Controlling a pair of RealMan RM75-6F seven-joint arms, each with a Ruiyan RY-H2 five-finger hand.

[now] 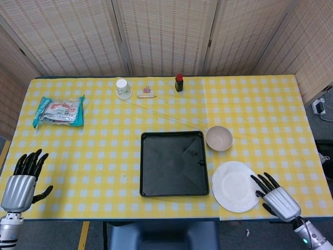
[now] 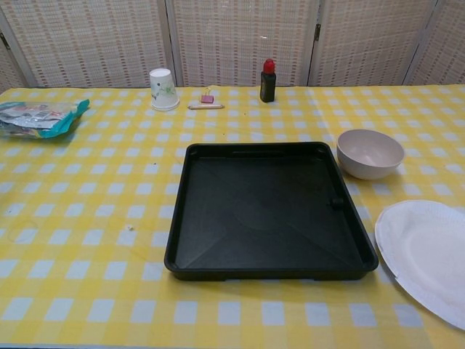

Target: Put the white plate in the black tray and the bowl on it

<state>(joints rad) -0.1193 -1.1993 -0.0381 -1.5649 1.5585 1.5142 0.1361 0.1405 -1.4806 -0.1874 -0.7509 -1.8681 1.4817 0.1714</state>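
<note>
The white plate lies flat on the table, just right of the black tray, which holds nothing. A pale bowl stands upright beyond the plate, at the tray's far right corner. My right hand is open at the near right, its fingers spread and reaching the plate's right rim; contact is unclear. My left hand is open at the table's near left edge, far from everything. Neither hand shows in the chest view.
Along the far side stand a paper cup, a small clip and stick and a dark red-capped bottle. A teal snack bag lies at the far left.
</note>
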